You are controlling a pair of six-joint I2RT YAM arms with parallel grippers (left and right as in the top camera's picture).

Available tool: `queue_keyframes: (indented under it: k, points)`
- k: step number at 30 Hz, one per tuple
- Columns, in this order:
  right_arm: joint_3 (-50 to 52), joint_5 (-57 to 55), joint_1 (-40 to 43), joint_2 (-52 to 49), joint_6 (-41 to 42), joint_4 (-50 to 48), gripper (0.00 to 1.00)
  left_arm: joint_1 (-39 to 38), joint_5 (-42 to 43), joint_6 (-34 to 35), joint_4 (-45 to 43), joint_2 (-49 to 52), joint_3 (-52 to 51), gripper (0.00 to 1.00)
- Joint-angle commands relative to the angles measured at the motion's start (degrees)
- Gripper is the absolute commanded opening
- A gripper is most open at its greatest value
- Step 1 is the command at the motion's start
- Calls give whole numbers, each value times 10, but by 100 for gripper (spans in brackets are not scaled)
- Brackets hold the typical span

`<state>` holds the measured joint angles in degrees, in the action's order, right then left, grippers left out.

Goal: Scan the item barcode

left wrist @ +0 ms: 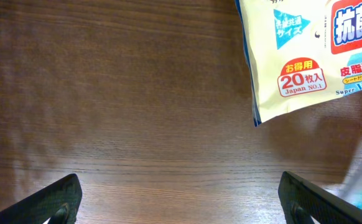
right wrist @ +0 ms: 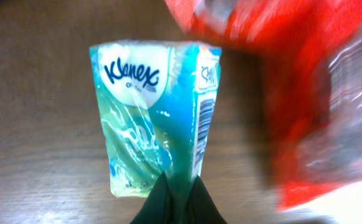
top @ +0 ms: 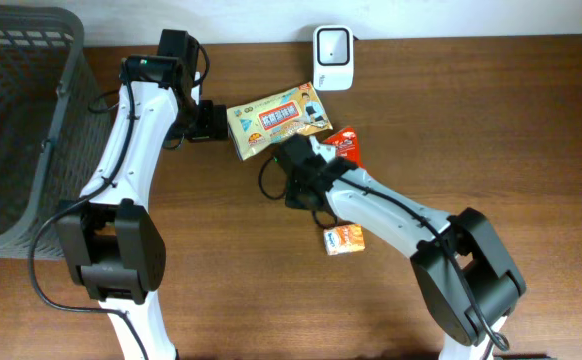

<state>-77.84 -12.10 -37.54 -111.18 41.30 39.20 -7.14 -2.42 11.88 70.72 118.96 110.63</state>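
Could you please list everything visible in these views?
Kleenex tissue pack: 1, teal, pinched in right end effector
wet wipes pack: 1, yellow, table centre, beside left end effector
red packet: 1, red, right of the wipes
small box: 1, orange, table's near side
scanner: 1, white, table's far edge
basket: 1, dark grey, left
table: 1, brown wood
left end effector: 1, black, open, empty
right end effector: 1, black, shut

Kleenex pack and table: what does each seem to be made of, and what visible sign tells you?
The Kleenex pack: probably thin glossy plastic film; it shows bright glare and wrinkles, and it crumples where pinched. The table: wood or wood-look laminate, matt brown, with fine grain lines running across it.
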Motion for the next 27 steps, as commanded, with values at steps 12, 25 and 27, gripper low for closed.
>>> queue_keyframes:
  k: [12,25,27]
  points:
    - [-31,-254,-33,-43,-249,63,4,3,-4,9,-1,0,-1,99]
    - [-31,-341,-118,-82,-275,65,8,3,-4,9,-1,0,-1,99]
    - [-31,-340,-129,-82,-275,64,12,3,-4,9,-1,0,-1,99]
